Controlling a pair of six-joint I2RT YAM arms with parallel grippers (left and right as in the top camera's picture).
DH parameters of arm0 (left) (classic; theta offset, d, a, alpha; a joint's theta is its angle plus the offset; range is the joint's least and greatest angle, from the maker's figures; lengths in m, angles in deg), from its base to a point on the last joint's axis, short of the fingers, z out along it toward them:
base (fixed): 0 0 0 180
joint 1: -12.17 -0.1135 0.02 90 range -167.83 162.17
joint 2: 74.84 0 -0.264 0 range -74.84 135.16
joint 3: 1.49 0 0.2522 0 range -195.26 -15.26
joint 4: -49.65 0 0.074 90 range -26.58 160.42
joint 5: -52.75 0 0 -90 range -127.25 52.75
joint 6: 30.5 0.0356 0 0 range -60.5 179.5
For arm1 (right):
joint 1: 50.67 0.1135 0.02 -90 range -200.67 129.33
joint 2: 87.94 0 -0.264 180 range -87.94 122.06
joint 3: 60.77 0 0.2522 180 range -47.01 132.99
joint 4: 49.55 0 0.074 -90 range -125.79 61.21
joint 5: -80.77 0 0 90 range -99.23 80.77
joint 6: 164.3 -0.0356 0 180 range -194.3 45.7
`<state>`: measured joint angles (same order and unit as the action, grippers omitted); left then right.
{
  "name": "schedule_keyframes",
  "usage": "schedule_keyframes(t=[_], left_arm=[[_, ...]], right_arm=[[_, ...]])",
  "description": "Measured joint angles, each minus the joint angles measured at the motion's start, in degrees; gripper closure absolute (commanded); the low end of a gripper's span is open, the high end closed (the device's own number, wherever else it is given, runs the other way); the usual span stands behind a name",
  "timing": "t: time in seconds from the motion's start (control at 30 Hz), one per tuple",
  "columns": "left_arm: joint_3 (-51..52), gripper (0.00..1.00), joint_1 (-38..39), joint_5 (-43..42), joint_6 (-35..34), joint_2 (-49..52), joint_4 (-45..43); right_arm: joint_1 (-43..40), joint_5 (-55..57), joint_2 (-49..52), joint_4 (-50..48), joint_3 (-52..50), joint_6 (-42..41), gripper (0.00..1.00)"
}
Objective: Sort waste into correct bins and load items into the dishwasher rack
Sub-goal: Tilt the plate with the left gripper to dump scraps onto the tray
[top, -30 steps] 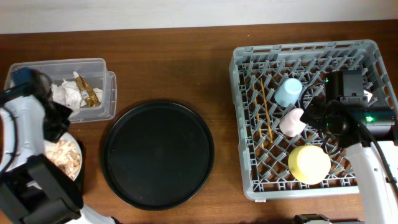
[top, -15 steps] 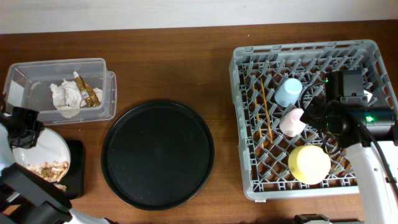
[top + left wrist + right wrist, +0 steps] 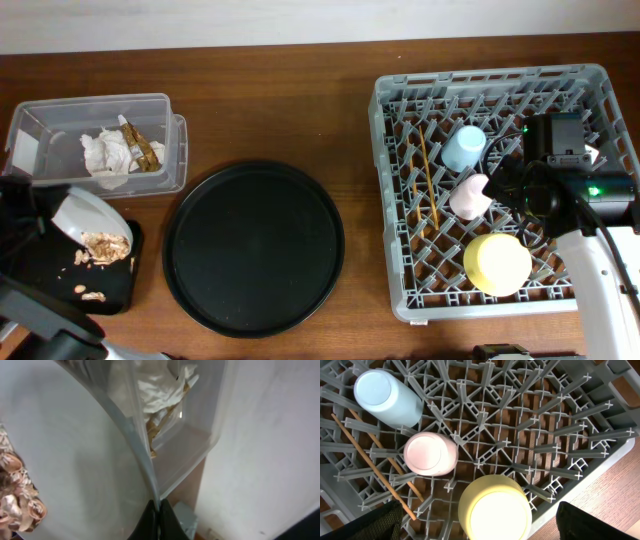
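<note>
the left gripper [image 3: 156, 519] pinches the rim of the grey-white plate [image 3: 80, 213], tilted over the shallow black tray [image 3: 118, 280] at 9 o'clock of the round black tray [image 3: 253, 248]. food scraps [image 3: 104, 246] gather at the plate's low edge. the right gripper [image 3: 477, 510] hangs over the rack [image 3: 490, 80], fingers spread wide. in the rack the yellow bowl [image 3: 497, 264] sits nearest, the pink cup [image 3: 470, 196] at its 12 o'clock, the blue cup [image 3: 463, 147] beyond, and the chopsticks [image 3: 428, 185] at their 9 o'clock. farthest left, the clear tub [image 3: 50, 135] holds napkins [image 3: 103, 155] and a squeezed tube.
</note>
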<state>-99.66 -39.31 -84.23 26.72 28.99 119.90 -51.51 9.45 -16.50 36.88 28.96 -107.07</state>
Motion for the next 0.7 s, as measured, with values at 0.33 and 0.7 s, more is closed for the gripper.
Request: schedule_keyframes(t=[0.33, 0.7], left_arm=[[0.00, 0.99, -9.53, -6.84, 3.08, 0.00, 2.43], [-0.09, 0.99, -11.67, -12.09, 5.75, 0.00, 7.21]], right_arm=[[0.00, 0.00, 0.00, 0.00, 0.00, 0.02, 0.02], [0.00, 0.00, 0.00, -0.02, 0.00, -0.02, 0.02]])
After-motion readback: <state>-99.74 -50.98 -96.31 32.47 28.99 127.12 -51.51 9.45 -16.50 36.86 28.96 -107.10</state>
